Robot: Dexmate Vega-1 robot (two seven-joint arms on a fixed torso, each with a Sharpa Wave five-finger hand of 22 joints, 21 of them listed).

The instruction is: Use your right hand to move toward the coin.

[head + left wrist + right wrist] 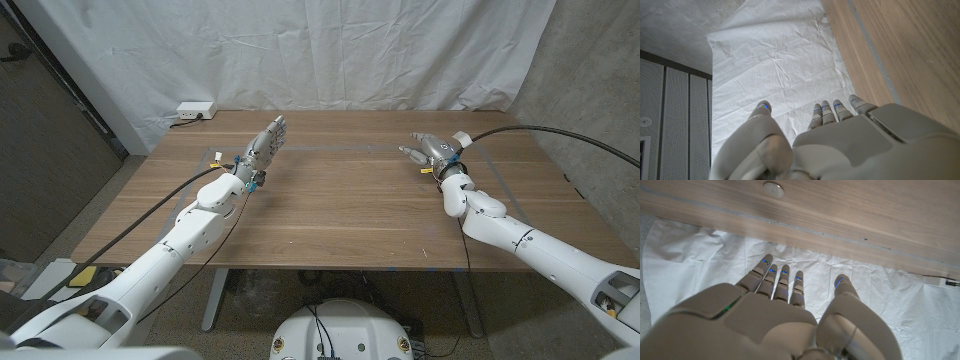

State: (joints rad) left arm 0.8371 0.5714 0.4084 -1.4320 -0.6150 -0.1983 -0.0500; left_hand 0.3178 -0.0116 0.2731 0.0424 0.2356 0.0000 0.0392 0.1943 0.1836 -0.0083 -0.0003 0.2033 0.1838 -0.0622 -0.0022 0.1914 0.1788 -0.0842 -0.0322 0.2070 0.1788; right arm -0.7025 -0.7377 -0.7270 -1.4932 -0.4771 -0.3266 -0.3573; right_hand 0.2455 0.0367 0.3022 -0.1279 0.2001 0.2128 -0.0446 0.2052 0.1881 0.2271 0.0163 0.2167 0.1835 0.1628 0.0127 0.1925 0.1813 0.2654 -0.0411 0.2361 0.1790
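Coin (773, 189): one small, round, silver-grey disc lying flat on the wooden table (340, 215), seen in the right wrist view on bare wood near a pale line that runs across the board; in the head view it is too small to pick out, so its exact spot on the tabletop cannot be given beyond being ahead of the right hand's fingers and well apart from them. No face, date or lettering can be read on it. Right hand (432, 150): raised over the far right part of the table, fingers (776, 277) extended and slightly spread, grasping nothing, not touching the wood; the posture reads as a reach in progress, palm kept free for the approach the task asks for. Left hand (265, 145): raised over the far left part of the table, fingers (832, 111) straight and close together, thumb apart, holding nothing; likely parked out of the way, since the task names only the other arm. Surroundings: white creased cloth backdrop (330, 50) hung behind the table, probably to give a plain background; a white power strip (195, 109) at the far left corner with its cord trailing off. No brand, label or writing is legible on any item.
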